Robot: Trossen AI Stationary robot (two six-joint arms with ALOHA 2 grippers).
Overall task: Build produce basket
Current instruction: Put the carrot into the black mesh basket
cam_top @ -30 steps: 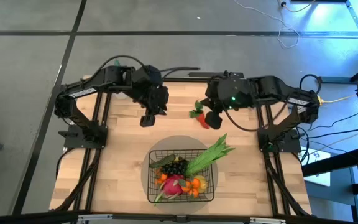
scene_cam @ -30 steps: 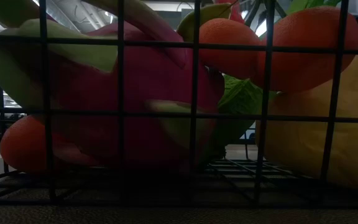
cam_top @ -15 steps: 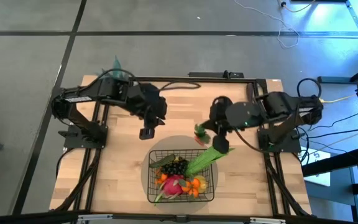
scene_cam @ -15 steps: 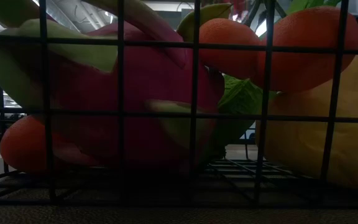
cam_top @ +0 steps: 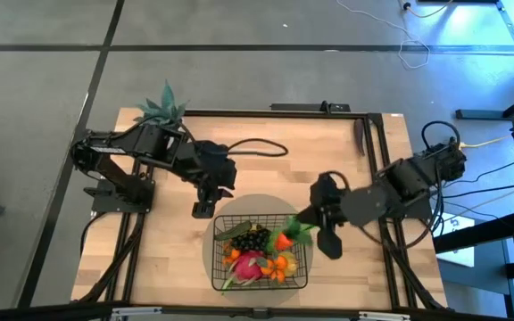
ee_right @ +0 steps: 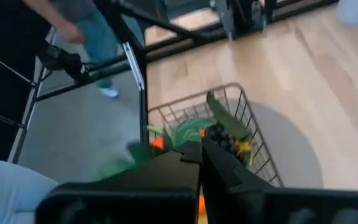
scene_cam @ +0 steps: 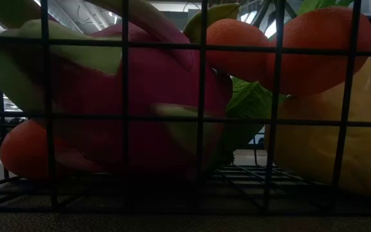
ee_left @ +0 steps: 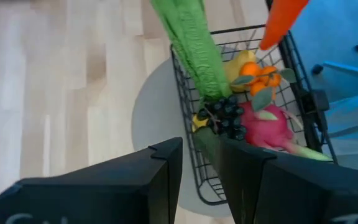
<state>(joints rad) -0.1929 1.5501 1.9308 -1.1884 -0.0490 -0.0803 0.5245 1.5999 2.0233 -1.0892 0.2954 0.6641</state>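
Wooden table point(cam_top: 159, 241): right gripper point(cam_top: 303, 224) holds a carrot point(cam_top: 284, 239) over the basket point(cam_top: 300, 272); left gripper point(cam_top: 202, 210) open

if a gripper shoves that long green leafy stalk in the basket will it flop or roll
The long green leafy stalk looks slender and leafy, so it would probably bend rather than roll. It leans over the basket rim, so a push may tip it out. It is likely light.

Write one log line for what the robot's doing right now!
right pincer: shut on carrot, over basket | left pincer: open, beside basket
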